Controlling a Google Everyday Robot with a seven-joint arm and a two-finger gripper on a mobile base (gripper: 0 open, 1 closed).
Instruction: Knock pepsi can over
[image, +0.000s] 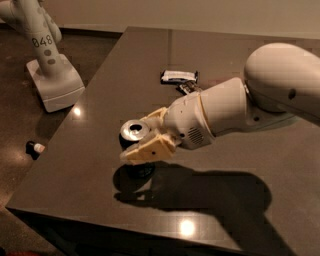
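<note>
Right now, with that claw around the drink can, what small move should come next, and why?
Probably closing the claw further. The pepsi can stands upright on the table between the closing fingers of the gripper, so closing them further should grip it.

Upright pepsi can (135, 131) near the front-left corner of the table (75, 190), silver top facing up. Claw (137, 137) reaching in from the right edge, fingers (150, 149) closing from either side of the can, nearer one across its front; contact impossible to judge. Two black wrappers (179, 76) mid-table toward the far edge, one partly behind the arm (225, 107). Beyond the left edge, on the floor: white robot base (52, 82) marked 048, small dark object (34, 148).
</note>
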